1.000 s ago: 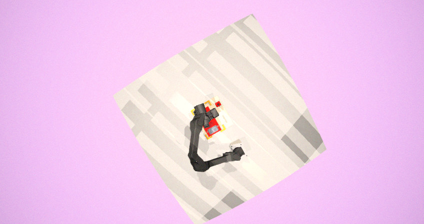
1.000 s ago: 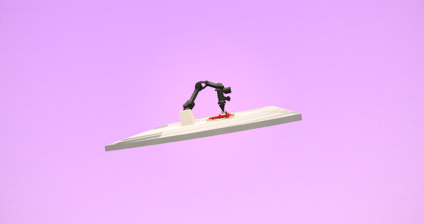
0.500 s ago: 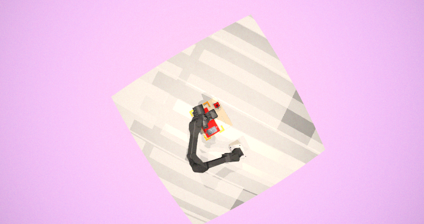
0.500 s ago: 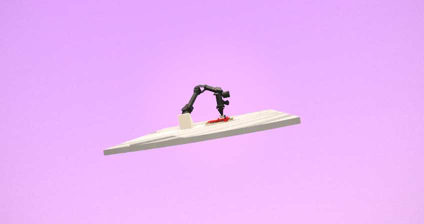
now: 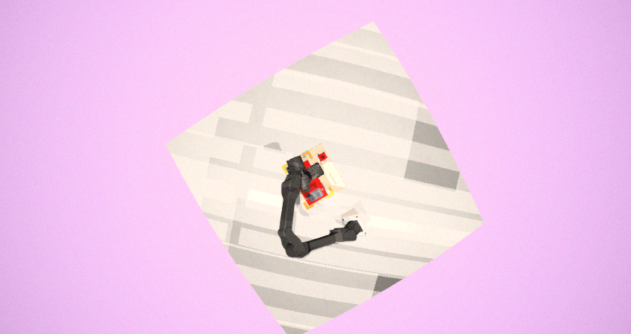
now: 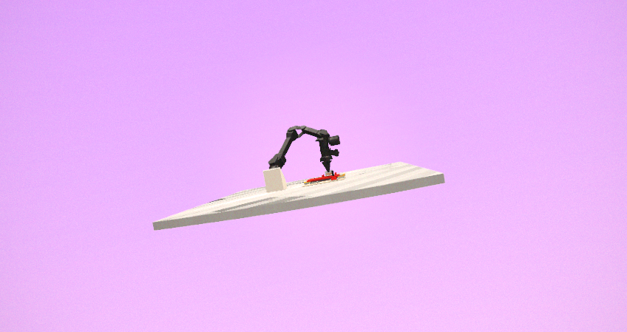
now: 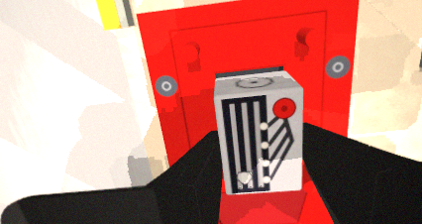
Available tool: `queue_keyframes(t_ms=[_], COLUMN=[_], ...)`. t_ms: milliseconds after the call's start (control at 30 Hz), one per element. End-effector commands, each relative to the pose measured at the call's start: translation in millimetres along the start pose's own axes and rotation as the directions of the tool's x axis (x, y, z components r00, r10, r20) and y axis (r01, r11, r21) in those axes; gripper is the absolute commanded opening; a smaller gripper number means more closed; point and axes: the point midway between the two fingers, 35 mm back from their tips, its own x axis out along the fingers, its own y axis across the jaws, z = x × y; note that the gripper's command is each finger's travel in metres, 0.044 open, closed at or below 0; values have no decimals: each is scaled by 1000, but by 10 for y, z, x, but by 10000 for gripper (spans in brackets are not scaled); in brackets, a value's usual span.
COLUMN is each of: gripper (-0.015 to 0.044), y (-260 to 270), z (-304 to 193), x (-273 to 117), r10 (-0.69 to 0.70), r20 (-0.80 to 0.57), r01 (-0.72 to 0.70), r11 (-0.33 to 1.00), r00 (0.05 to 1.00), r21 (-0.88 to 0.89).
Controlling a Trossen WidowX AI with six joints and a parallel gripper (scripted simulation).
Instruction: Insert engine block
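The red car body lies flat on the table. My gripper is over it, pointing down, and is shut on the engine block. The block is a light grey box with black stripes, white dots and a red disc on the face toward the wrist camera. A thin dark strip of the opening shows just beyond the block. The block hides the rest of the opening, and the block's lower end and the rib cannot be made out. The block stands above the body's surface; how deep it sits cannot be told.
Yellow and orange corner pieces stand around the car body. A small red piece lies beside it, and a long cream piece lies along one side. The arm's pale base stands on the table.
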Motion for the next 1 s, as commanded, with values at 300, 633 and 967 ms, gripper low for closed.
queue_keyframes(t_ms=[300,633,967], gripper=[159,159,159], y=[2,3,3], z=[0,0,0], x=[34,59,83], r10=[4,5,5], r20=[2,2,2], r01=[-4,-5,-5], r11=[1000,1000,1000], r00=[1000,1000,1000], r21=[4,4,4])
